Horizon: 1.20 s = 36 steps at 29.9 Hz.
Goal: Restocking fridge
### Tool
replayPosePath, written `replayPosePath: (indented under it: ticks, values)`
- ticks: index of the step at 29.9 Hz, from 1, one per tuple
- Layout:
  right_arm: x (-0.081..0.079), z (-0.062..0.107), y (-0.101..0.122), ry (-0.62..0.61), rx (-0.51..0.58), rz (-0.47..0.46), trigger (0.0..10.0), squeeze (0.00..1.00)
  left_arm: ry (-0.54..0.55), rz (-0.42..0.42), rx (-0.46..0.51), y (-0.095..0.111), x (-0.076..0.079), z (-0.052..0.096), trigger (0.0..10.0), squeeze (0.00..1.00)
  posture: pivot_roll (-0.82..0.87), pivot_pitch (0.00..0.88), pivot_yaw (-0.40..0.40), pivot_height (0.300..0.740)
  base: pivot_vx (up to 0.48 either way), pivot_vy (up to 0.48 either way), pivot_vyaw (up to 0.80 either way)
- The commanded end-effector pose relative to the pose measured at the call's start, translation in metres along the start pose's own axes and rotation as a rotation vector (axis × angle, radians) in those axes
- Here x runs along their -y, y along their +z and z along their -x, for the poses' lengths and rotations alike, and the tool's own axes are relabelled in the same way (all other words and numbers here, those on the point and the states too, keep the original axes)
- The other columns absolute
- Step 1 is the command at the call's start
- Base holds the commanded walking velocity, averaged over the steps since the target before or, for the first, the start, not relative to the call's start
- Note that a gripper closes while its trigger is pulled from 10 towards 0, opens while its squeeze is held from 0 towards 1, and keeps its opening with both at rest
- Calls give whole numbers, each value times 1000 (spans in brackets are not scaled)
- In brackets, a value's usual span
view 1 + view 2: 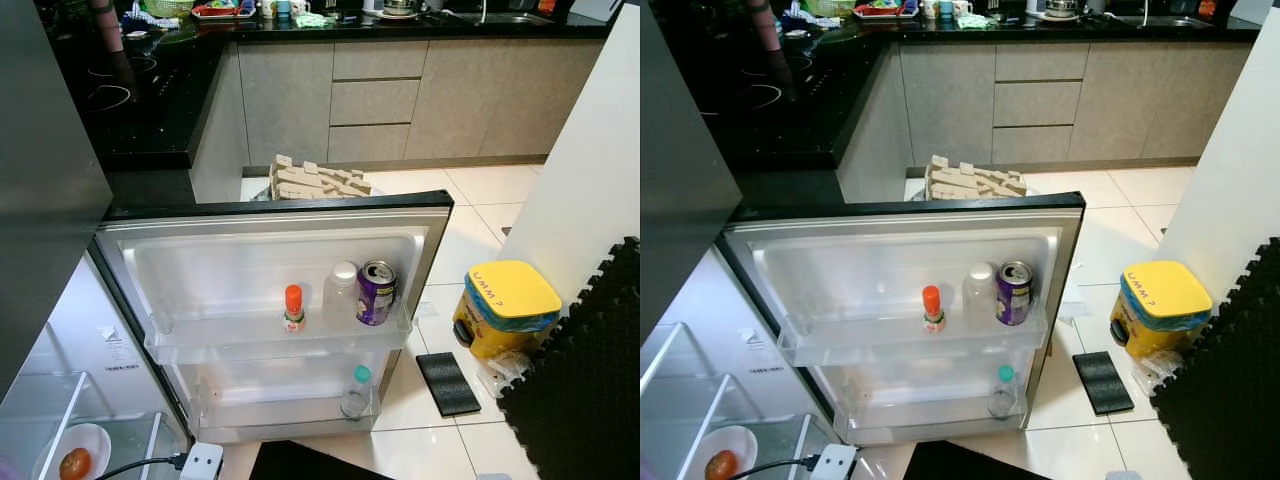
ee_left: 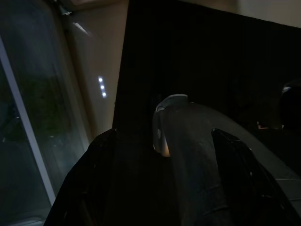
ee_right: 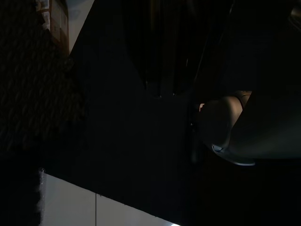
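Below the robot's head camera, the fridge door (image 1: 270,215) stands wide open, and its inside face looks up at the camera. On the upper door shelf (image 1: 250,340) stand three things in a row. One is a small bottle with an orange cap (image 1: 293,308). Next to it is a clear bottle with a white cap (image 1: 341,292). Just beside that, and touching it, is a purple drink can (image 1: 376,293) with a silver top. All three stand upright. On the lower door shelf (image 1: 280,410) stands one clear bottle with a green cap (image 1: 356,392), toward the right end.

To the left is the inside of the fridge. A white bowl (image 1: 75,450) sits there on a glass shelf, and a round red and orange fruit (image 1: 75,463) lies in it. It may be a tomato. A white plug block (image 1: 203,462) with a black cord is part of the robot, close to the camera.

Behind the door, a stack of pale cardboard pieces (image 1: 315,181) rests on the floor. Grey cabinets (image 1: 380,100) with a black counter (image 1: 150,110) run along the back. To the right, a yellow bin (image 1: 505,308) stands on the white tiles, with a small dark mat (image 1: 447,383) beside it and black foam mats (image 1: 590,380) further right.

Both wrist views are very dark. The left gripper (image 2: 169,197) shows only as dim black shapes, and the right gripper (image 3: 162,66) too. I cannot tell if their fingers are spread or pressed together.
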State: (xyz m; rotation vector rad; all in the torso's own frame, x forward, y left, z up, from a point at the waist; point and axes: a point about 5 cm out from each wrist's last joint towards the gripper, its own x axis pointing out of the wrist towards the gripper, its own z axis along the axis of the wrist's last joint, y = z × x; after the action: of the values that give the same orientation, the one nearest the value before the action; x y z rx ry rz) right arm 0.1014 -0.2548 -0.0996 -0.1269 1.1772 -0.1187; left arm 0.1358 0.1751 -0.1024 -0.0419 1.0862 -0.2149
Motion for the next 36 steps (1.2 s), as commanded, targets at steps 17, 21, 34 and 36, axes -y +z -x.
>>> replayPosePath:
  ticks: [17, 21, 34, 36]
  values:
    - [1, -1, 5, 0, 7, -6, 10000, 0, -7, 11, -34, -10, 1, 1, 10000, 0, 27, 0, -16, 740, 0, -273, 0]
    - [0, -1, 7, 3, 11, -3, 10000, 0, 0, 17, -42, -14, -2, 3, 10000, 0, 26, 0, -19, 740, 0, -408, 0]
    - [0, -1, 9, 31, 16, 14, 10000, 0, -8, 27, -38, -13, 3, 1, 10000, 0, 12, 0, -26, 740, 0, -428, 121]
    - [0, -1, 9, 35, 13, 16, 10000, 0, -10, 28, -36, -12, 4, 1, 10000, 0, 12, 0, -26, 740, 0, -450, 784]
